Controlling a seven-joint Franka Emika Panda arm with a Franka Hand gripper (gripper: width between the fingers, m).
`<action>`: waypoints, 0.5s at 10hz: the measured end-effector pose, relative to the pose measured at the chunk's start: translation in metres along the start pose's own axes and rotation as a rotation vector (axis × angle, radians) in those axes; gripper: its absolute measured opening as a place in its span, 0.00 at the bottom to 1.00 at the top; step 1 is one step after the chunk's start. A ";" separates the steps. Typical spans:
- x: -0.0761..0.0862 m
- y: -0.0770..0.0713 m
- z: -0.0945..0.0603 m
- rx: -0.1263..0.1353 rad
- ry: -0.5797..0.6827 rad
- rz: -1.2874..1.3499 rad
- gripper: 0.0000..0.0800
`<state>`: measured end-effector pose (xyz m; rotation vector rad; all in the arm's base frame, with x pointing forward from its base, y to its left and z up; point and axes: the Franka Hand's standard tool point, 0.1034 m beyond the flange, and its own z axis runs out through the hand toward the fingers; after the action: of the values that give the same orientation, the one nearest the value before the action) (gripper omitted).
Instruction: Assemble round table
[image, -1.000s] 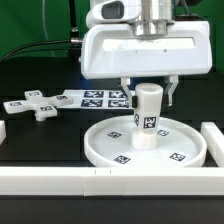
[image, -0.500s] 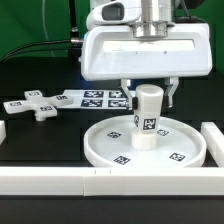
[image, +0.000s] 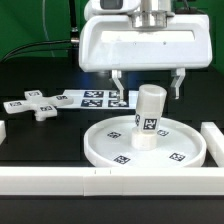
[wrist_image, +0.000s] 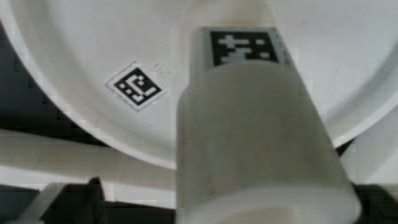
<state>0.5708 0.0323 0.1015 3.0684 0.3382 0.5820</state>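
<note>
The gripper is lifted now, its white housing carried higher than a moment ago. The jaws are drawn wide apart, and the fingers are pulled clear of the short thick cylinder, which was clasped just before. Open space is now seen on both sides of its top.

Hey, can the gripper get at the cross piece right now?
Probably yes. The gripper hangs open and empty over the cylinder, and the cross piece lies uncovered on the table.
</note>
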 end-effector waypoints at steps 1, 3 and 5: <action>0.003 0.004 -0.005 -0.003 0.007 -0.013 0.81; 0.002 0.007 -0.004 -0.005 0.006 -0.018 0.81; 0.002 0.005 -0.003 0.003 -0.012 -0.020 0.81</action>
<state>0.5727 0.0274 0.1055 3.0660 0.3692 0.5625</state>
